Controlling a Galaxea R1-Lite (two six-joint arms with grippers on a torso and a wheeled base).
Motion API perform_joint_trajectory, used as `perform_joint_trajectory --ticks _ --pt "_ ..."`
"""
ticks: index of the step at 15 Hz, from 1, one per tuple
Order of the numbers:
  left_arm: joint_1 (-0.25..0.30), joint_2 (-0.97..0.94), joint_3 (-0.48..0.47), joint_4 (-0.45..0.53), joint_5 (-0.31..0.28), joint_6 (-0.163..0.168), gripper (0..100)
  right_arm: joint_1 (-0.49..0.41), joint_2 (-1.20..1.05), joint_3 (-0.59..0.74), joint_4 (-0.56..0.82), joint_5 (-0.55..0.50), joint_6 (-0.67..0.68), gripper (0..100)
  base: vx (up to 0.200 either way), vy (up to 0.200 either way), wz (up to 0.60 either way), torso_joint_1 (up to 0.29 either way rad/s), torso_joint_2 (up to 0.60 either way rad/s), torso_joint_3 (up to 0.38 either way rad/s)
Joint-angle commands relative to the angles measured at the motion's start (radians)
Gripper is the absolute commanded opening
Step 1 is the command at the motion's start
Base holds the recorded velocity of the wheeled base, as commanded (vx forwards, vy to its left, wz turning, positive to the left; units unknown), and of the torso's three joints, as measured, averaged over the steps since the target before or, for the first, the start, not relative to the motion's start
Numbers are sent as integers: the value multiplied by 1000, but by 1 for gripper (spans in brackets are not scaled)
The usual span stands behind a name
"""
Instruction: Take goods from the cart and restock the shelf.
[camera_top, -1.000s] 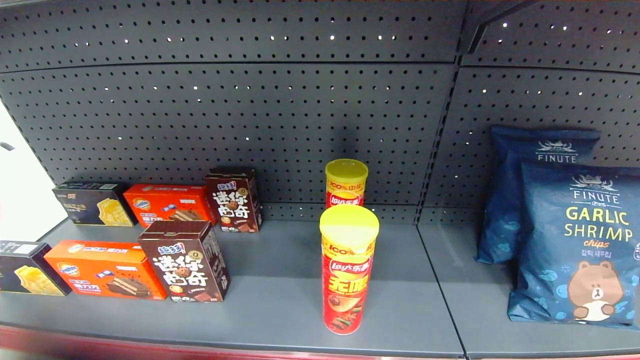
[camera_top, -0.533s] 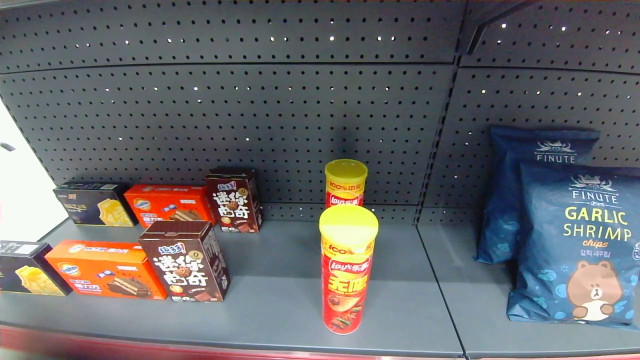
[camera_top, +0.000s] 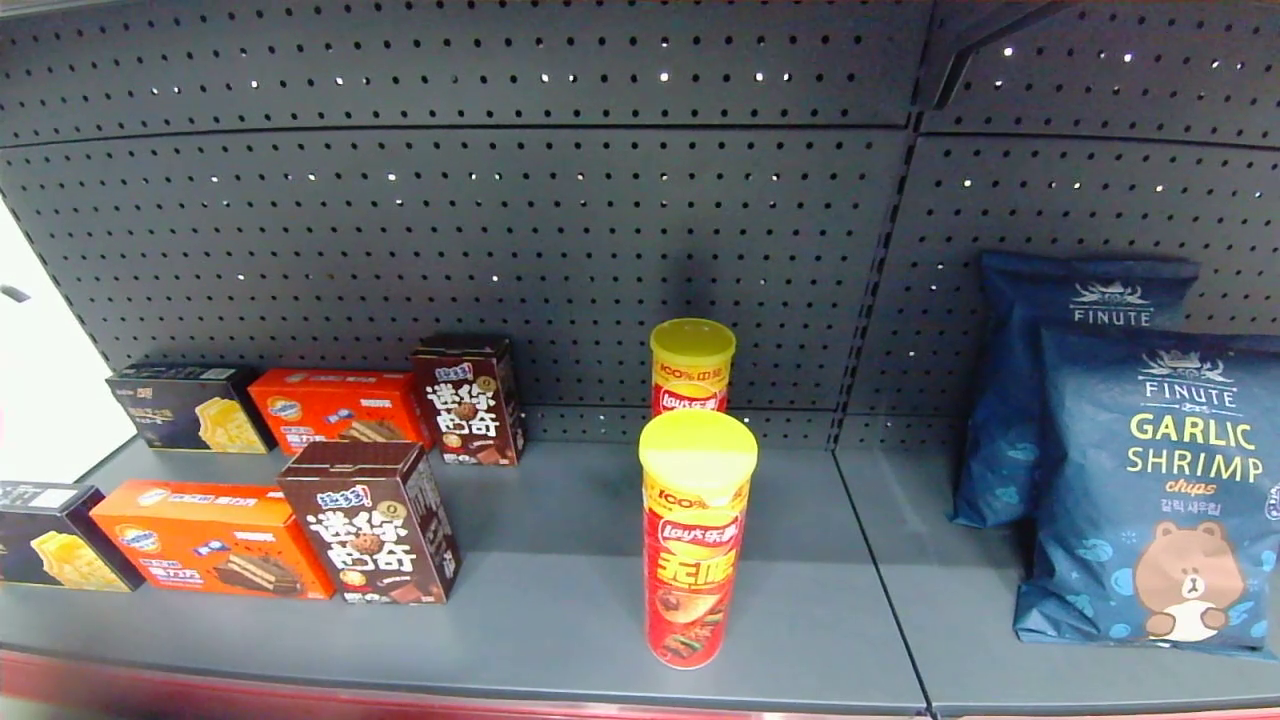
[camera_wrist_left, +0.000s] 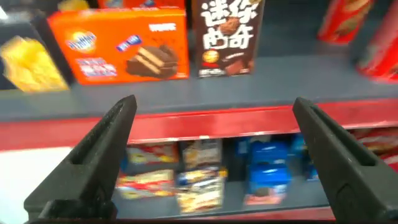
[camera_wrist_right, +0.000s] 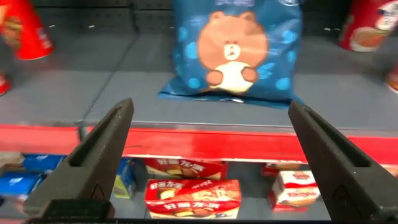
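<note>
Grey shelf (camera_top: 560, 600) w/ pegboard back (camera_top: 450, 250) (red edge (camera_wrist_left: 205, 121))

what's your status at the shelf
Left gripper open, holding nothing. Right gripper open, holding nothing. Shelf carries boxes, two chip cans, blue bags; no goods picked yet. Nothing blocking shelf front.

Left gripper (camera_wrist_left: 214, 102), right gripper (camera_wrist_right: 211, 104): jaws apart

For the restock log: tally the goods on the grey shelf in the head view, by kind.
Black cardboard boxes: 2
Orange cardboard boxes: 2
Brown cardboard boxes: 2
Red chip tubes with yellow lids: 2
Blue foil snack bags: 2
Total: 10
</note>
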Motion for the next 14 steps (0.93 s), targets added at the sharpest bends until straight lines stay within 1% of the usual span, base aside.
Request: perform_joint_trajectory --ticks 1,2,3,4,5,6,7,8,9,10,12,14 --pt "1 6 0 -2 -28 -31 100 0 5 1 1 42 1 100 0 0 0 0 0 0" --pt "1 6 0 3 -10 -14 100 0 6 1 1 30 4 100 0 0 0 0 0 0" --pt "1 6 0 3 13 28 100 0 6 1 1 19 4 100 0 0 0 0 0 0" --pt "1 6 0 4 6 59 100 0 5 1 1 30 8 100 0 0 0 0 0 0" --pt "1 6 0 4 -20 59 100 0 5 1 1 29 14 100 0 0 0 0 0 0" --pt "1 4 0 4 -29 68 100 0 5 1 -1 32 14 100 0 0 0 0 0 0" --pt "1 6 0 4 -31 73 100 0 6 1 1 35 9 100 0 0 0 0 0 0" --pt "1 6 0 6 -31 65 100 0 6 1 1 33 12 100 0 0 0 0 0 0" --pt "1 6 0 6 -33 65 100 0 5 1 1 32 14 100 0 0 0 0 0 0" --pt "1 4 0 6 -33 65 100 0 5 1 -1 27 21 100 0 200 0 7 2 -2" --pt "1 4 0 6 -31 70 100 0 5 1 1 25 50 100 0 0 0 0 0 0" --pt "1 6 0 6 -33 68 100 0 6 1 1 33 50 100 0 0 0 0 0 0"
